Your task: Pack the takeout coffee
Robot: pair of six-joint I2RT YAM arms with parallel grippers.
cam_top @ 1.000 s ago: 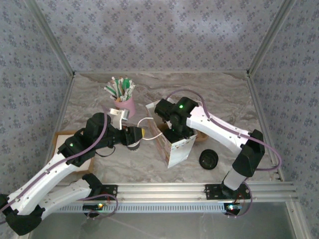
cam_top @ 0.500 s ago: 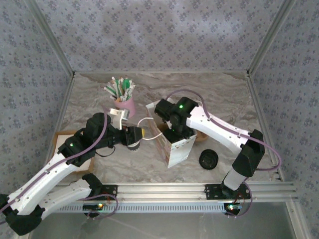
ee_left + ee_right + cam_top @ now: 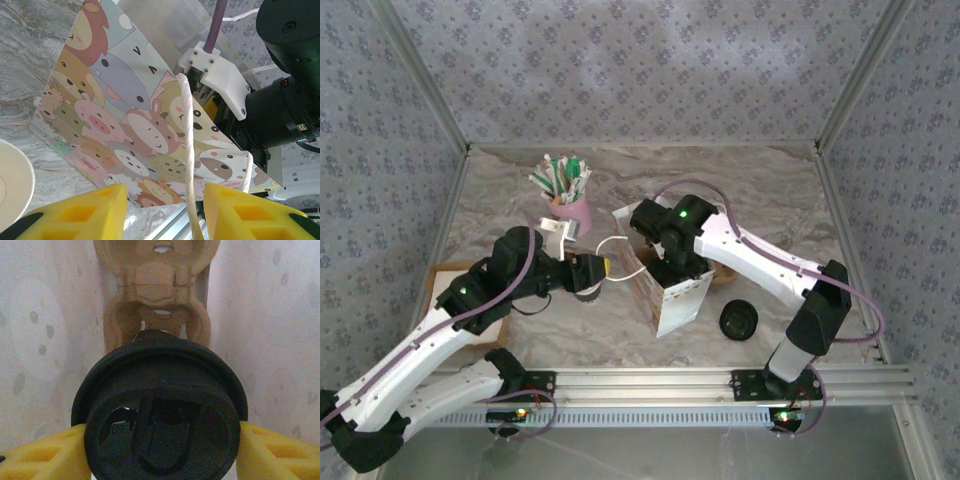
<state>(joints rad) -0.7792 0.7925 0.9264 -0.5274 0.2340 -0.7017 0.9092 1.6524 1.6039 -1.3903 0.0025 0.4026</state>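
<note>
On the marble table (image 3: 770,190) stood one paper bag (image 3: 672,298), printed with cartoon animals, about at the middle of the surface, with its mouth open upward. Two arms worked at it, one from each side. The right gripper (image 3: 160,432) was lowered inside the bag, and its two yellow fingers (image 3: 45,452) were closed on the takeout coffee (image 3: 160,415), one finger at each side of it. From the wrist view only the round black lid on top of the cup could be seen, and the cup wall under it was hidden. Below it, at the bottom of the bag, lay one brown moulded cup carrier (image 3: 157,287). The left gripper (image 3: 164,190) was at the left side of the bag with its jaws apart. One white cord handle (image 3: 186,130) of the bag ran through the gap between its two fingers (image 3: 85,210), hooked but not pinched. A second, loose black lid (image 3: 738,320) lay alone on the surface to the right of the bag, near the near edge. One pink cup (image 3: 572,212), filled with several straws and sticks (image 3: 562,177), stood toward the far-left corner, well apart from the bag.
</note>
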